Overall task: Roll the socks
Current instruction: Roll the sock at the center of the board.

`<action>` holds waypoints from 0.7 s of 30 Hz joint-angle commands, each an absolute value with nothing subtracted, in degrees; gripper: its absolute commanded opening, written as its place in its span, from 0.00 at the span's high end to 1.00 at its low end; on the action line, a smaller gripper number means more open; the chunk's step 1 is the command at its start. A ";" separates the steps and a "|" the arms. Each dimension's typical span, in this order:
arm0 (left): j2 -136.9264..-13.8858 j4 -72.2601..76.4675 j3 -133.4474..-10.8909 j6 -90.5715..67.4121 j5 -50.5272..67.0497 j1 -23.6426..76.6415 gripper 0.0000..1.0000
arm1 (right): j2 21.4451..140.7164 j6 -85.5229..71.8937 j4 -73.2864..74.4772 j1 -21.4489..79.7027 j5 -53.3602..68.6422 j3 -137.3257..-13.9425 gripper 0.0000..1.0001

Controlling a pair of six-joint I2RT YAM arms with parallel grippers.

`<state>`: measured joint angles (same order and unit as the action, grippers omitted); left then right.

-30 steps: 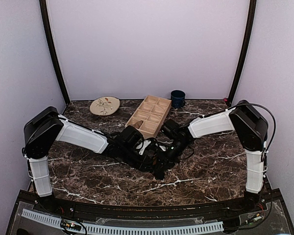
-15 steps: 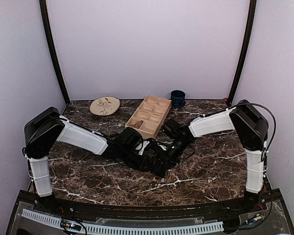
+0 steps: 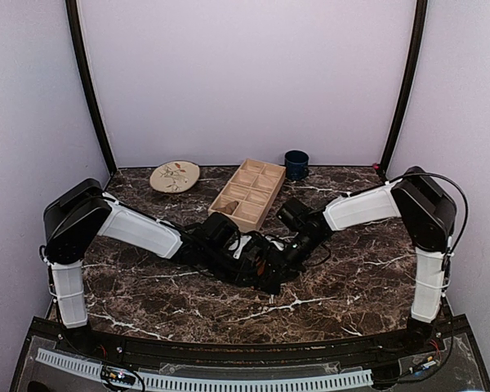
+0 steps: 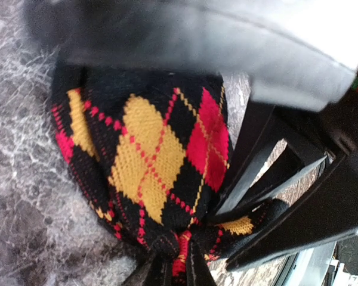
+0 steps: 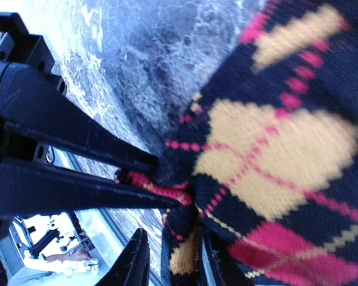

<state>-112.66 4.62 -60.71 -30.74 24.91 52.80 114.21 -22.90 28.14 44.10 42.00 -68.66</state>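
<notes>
Pinching the argyle sock (image 4: 161,149) at its bunched end, centre of table (image 3: 147,286): left jaws pressed together on it. Right jaws parted, straddling that same end loosely; sock's bulk lies ahead of both.

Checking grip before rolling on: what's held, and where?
The left hand pinches the argyle sock at its bunched end; the right hand stands open around the same bunch.

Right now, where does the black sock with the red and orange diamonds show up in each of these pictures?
Left wrist: the black knit sock with red and orange diamonds fills the centre.
Right wrist: it covers the right half.
Top view: cannot be made out within the dark cluster in the middle.
Shared landmark: the dark marble tabletop.
</notes>
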 commanded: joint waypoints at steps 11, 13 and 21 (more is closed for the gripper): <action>-116.66 -6.36 -58.54 -31.97 23.98 53.70 1.00 | 108.01 -24.40 23.84 42.01 34.66 -62.42 0.70; -116.55 -6.59 -58.55 -32.31 23.91 53.70 1.00 | 106.90 -23.97 23.69 42.01 33.53 -61.96 0.70; -116.61 -8.25 -59.16 -32.84 24.05 53.70 1.00 | 97.36 -19.91 22.58 42.01 20.89 -57.27 0.69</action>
